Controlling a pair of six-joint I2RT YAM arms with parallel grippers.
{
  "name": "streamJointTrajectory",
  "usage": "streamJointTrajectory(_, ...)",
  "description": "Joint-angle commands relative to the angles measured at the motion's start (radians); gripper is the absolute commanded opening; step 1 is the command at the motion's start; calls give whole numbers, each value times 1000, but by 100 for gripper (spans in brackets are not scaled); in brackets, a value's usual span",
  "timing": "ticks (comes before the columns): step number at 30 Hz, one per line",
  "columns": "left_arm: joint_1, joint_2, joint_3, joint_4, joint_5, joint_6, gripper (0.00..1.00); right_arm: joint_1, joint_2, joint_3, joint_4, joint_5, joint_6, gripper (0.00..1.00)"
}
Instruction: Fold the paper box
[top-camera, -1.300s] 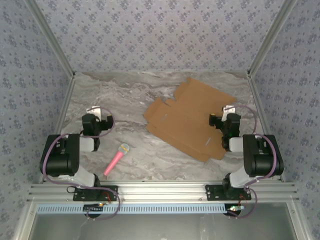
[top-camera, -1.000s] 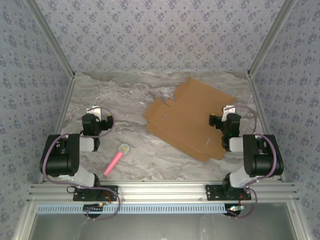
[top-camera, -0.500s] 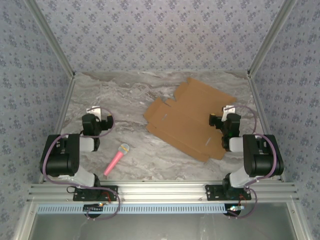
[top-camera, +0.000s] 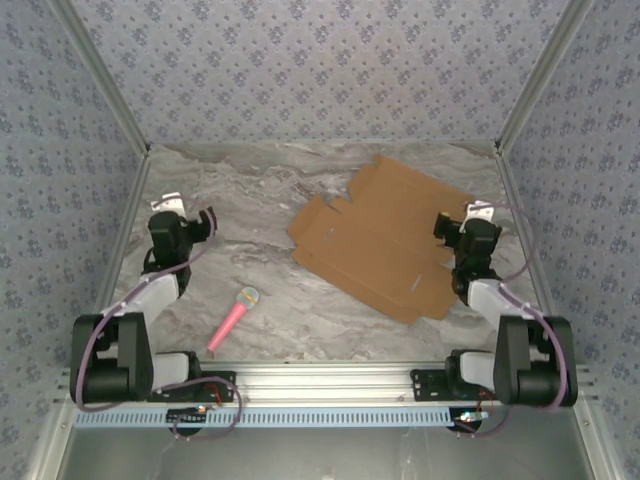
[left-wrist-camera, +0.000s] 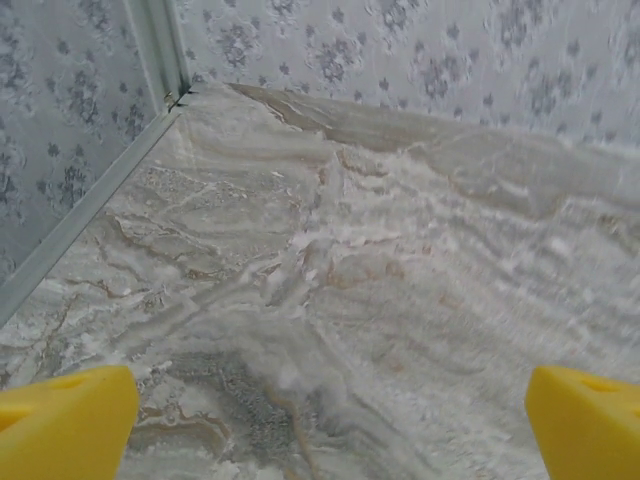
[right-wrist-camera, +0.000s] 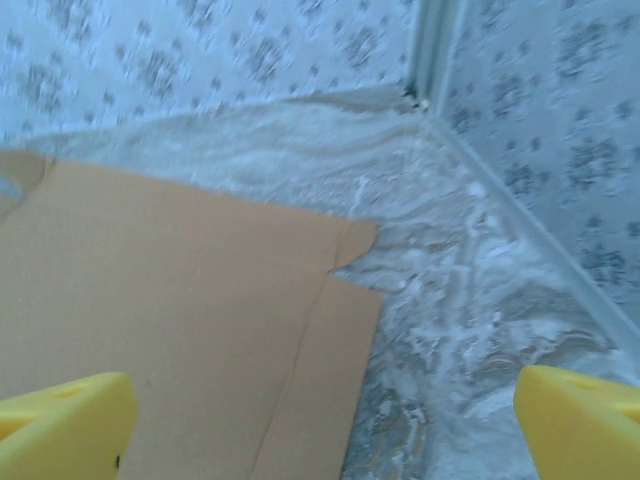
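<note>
The paper box (top-camera: 385, 240) is a flat, unfolded brown cardboard sheet with flaps and creases, lying right of centre on the marble table (top-camera: 250, 200). My right gripper (top-camera: 463, 218) is over the sheet's right edge and is open. In the right wrist view its yellow fingertips (right-wrist-camera: 62, 420) stand wide apart above the cardboard (right-wrist-camera: 180, 300), whose notched right edge lies between them. My left gripper (top-camera: 186, 212) is open at the far left, well away from the sheet. Its yellow fingertips (left-wrist-camera: 62, 420) frame bare marble.
A pink microphone-shaped toy (top-camera: 233, 318) lies on the table between the arms, nearer the left one. Patterned walls with metal corner posts (top-camera: 100, 85) close in the table on three sides. The right wall's foot (right-wrist-camera: 530, 230) runs close beside the right gripper.
Both arms have unfolded from their tucked pose. The left gripper has gone up and left, the right gripper up and right. The cardboard and the pink toy have not moved.
</note>
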Motion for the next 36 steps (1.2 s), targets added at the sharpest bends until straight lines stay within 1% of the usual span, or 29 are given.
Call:
streamJointTrajectory(1,5,-29,78,-218,85,-206,96,-13,-91,65,-229,65,143,99)
streamJointTrajectory(3,-22,-21,84,-217,191,-278,92,-15,-124,106,-357,33,214,99)
streamJointTrajectory(4,-57,-13,85,-211,224,-304,91,-12,-132,124,-395,-16,228,99)
streamJointTrajectory(6,-147,8,100,-228,253,-308,90,9,-137,142,-440,-101,259,99)
streamJointTrajectory(8,-244,33,125,-268,253,-296,90,58,-130,152,-466,-155,275,99)
streamJointTrajectory(9,-291,49,138,-290,257,-291,89,99,-120,160,-484,-165,280,99)
streamJointTrajectory(11,-344,80,146,-299,315,-301,88,182,-88,177,-514,-172,275,99)
streamJointTrajectory(12,-356,99,143,-286,369,-313,87,223,-64,187,-534,-174,271,98)
streamJointTrajectory(15,-369,149,129,-234,463,-323,86,308,28,228,-565,-253,251,96)
streamJointTrajectory(19,-374,237,167,-205,510,-297,85,372,176,292,-577,-411,199,89)
streamJointTrajectory(20,-373,260,175,-193,520,-291,84,386,197,304,-578,-426,191,88)
streamJointTrajectory(23,-374,333,202,-142,537,-285,81,420,253,334,-581,-434,172,85)
streamJointTrajectory(28,-380,441,271,-111,554,-244,75,427,293,345,-572,-448,178,84)
streamJointTrajectory(33,-386,548,353,-98,572,-205,65,431,305,356,-580,-442,177,84)
streamJointTrajectory(36,-388,603,390,-83,607,-170,57,431,304,365,-594,-440,167,84)
